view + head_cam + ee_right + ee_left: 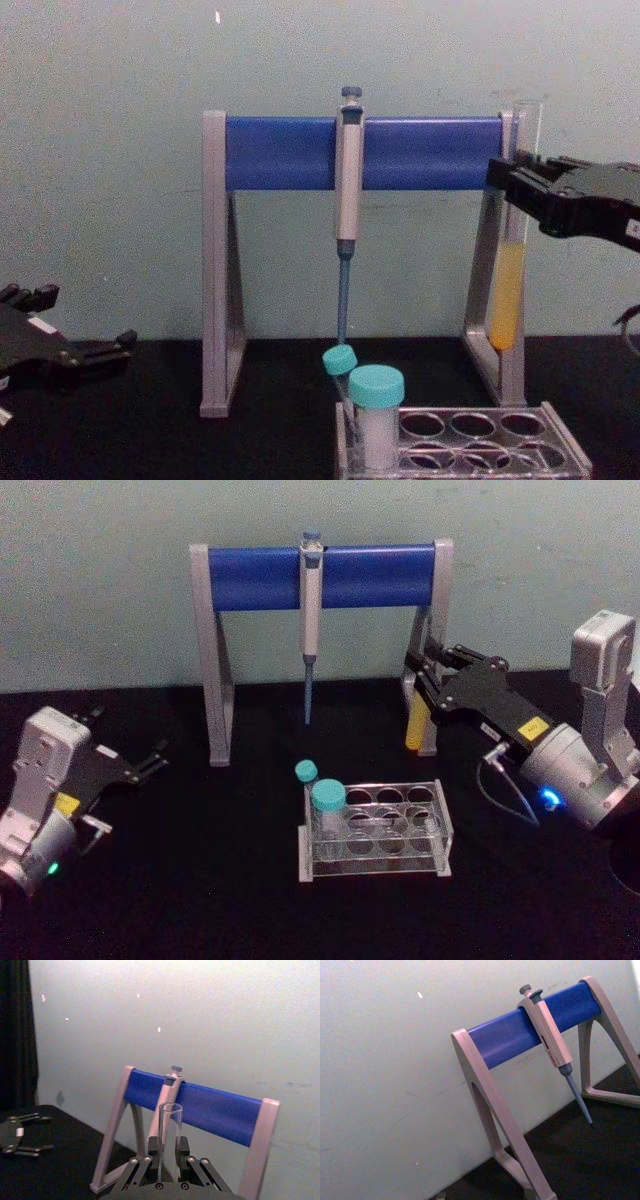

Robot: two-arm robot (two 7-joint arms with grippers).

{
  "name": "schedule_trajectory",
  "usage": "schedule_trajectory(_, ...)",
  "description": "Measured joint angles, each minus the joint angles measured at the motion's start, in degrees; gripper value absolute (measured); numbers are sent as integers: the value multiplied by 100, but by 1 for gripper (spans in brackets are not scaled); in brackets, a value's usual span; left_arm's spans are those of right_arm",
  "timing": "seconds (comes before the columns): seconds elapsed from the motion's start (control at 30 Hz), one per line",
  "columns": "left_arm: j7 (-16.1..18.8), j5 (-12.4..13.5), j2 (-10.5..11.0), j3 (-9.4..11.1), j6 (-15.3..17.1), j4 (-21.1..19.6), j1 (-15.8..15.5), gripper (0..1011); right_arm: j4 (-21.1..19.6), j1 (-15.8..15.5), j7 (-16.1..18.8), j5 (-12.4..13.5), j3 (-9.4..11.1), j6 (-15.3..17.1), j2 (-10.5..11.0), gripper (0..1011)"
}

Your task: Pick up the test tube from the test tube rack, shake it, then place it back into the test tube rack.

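Note:
My right gripper (418, 685) is shut on the test tube (414, 720), holding it upright in the air. The tube is clear glass with yellow liquid in its lower part (508, 285). It hangs behind and to the right of the test tube rack (441, 828), in front of the stand's right leg. In the right wrist view the tube's open top (170, 1122) rises between my fingers (154, 1149). The rack (520, 442) is a low clear tray with round holes. My left gripper (152, 763) rests open at the far left of the table.
A grey-legged stand with a blue crossbar (255, 577) stands at the back, and a pipette (310, 620) hangs from its middle. Two teal-capped vials (327, 800) (305, 771) sit at the rack's left end. The tabletop is black.

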Motion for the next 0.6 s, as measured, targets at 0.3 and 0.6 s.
schedule_trajectory(0.3,0,0,0,0,0,0,0,1001,254,139,-8,-207,51,-135,-248,234)
schedule_trajectory(0.6,0,0,0,0,0,0,0,1001,298,305,552,-22,-64,-26,-274,234)
